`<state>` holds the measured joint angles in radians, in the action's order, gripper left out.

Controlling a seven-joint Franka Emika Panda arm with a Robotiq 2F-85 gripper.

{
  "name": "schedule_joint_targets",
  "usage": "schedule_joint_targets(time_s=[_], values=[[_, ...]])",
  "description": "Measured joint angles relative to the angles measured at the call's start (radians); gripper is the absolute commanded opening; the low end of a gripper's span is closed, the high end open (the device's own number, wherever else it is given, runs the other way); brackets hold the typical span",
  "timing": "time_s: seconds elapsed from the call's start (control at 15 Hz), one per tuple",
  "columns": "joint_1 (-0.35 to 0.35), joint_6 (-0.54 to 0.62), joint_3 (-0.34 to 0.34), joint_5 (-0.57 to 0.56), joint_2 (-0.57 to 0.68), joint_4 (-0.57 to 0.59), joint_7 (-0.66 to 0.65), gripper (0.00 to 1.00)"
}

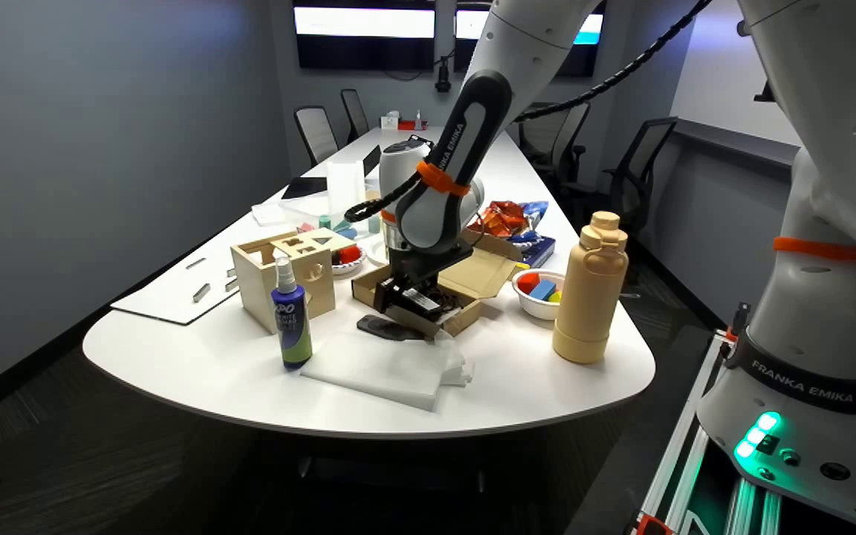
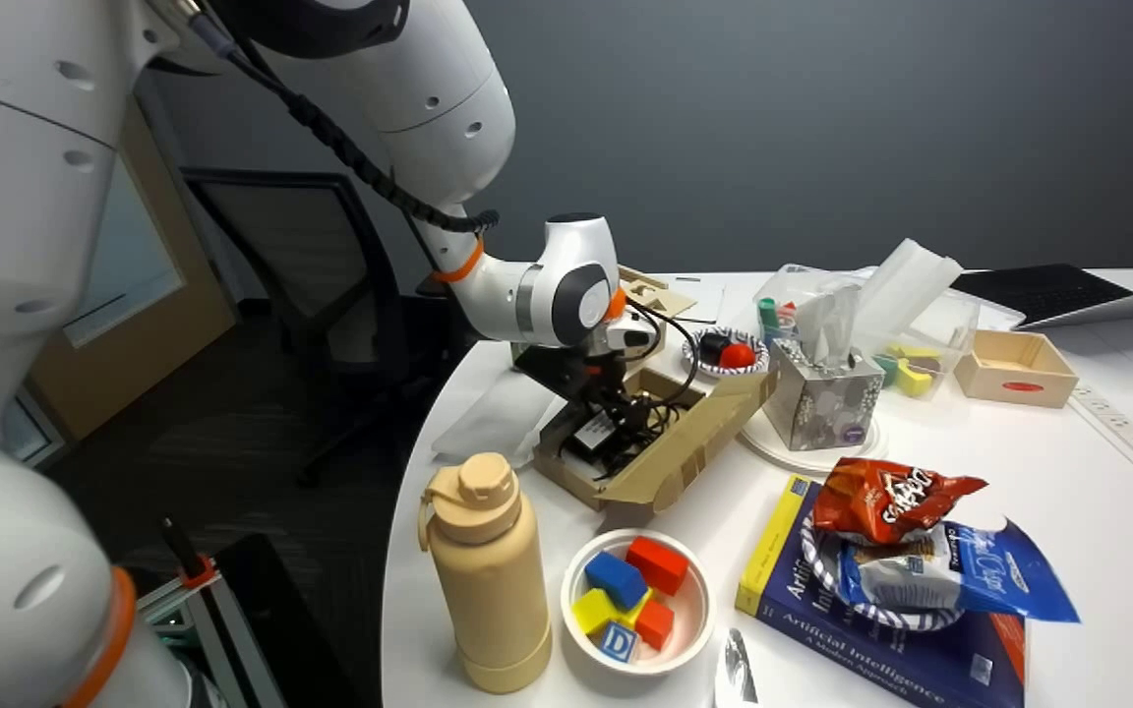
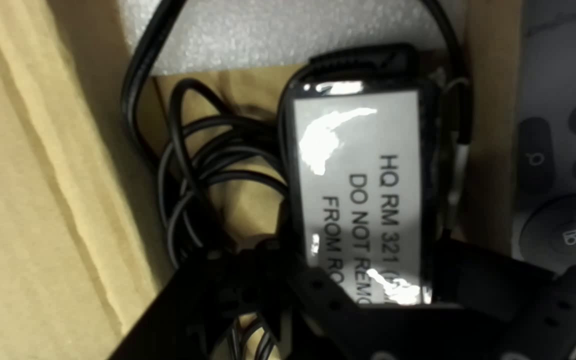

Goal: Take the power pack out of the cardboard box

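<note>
The shallow cardboard box stands on the table with its lid flap folded open, in both exterior views (image 1: pixel 481 272) (image 2: pixel 692 447); its wall and flap fill the left of the wrist view (image 3: pixel 23 225). The power pack, black with a white label, is inside it (image 1: pixel 420 300) (image 2: pixel 594 430) (image 3: pixel 358 175). Its black cord (image 3: pixel 183 145) lies coiled beside it. My gripper reaches down into the box (image 1: pixel 412 288) (image 2: pixel 616 405). In the wrist view its fingers (image 3: pixel 364 245) sit tight against both long sides of the pack; the pack's near end is hidden behind the gripper.
A remote (image 1: pixel 389 328) and a white foam sheet (image 1: pixel 380 368) lie beside the box. A tan bottle (image 1: pixel 591 297), a spray bottle (image 1: pixel 292 319), a wooden box (image 1: pixel 250 279), a bowl of blocks (image 2: pixel 566 600) and a tissue box (image 2: pixel 827 398) stand around it.
</note>
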<state>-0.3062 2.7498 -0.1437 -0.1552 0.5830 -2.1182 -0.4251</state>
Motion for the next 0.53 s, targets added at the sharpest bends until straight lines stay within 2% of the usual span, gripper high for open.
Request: schedule_joint_targets(time_s=[0.53], values=[[0.092, -0.063, 0.074, 0.1, -0.006, 0.051, 0.052, 0.39]])
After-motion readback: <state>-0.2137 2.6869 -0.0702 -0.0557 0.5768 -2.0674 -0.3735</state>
